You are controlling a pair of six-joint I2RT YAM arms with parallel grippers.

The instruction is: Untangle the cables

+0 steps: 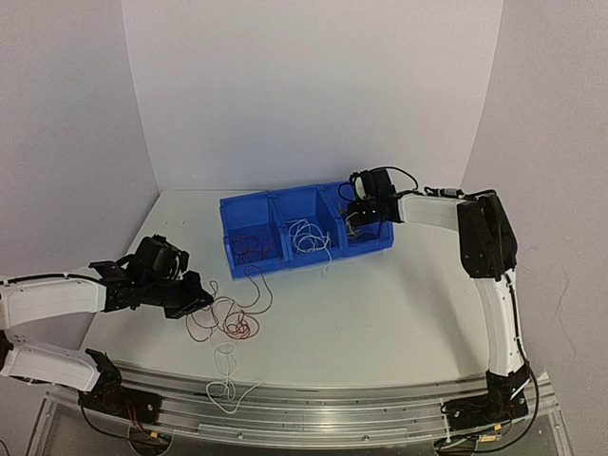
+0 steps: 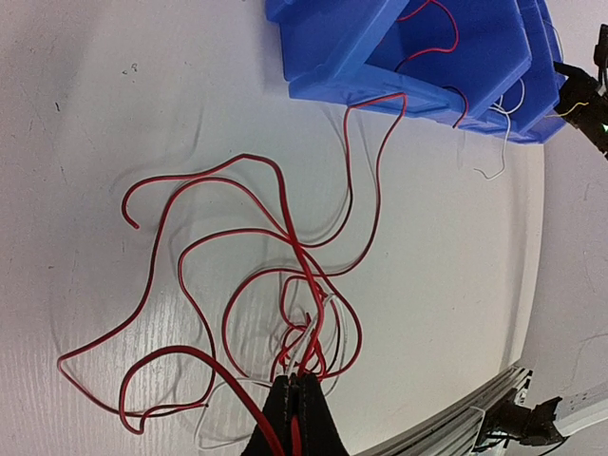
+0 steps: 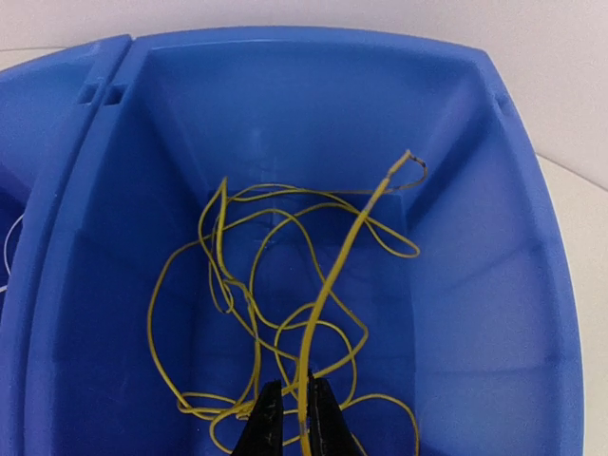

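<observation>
Two grippers were in view, one left gripper (image 1: 201, 302) and one right gripper (image 1: 356, 226), each with two fingers, making four fingers in all. Three blue bins (image 1: 245, 203) stood joined in a single row, and the cables came in three colours: red cables (image 2: 237, 190), white cables (image 1: 225, 375) and yellow cables (image 3: 328, 285). The strands of each colour looped over one another too much for a sure count, though every colour showed several loops.
</observation>
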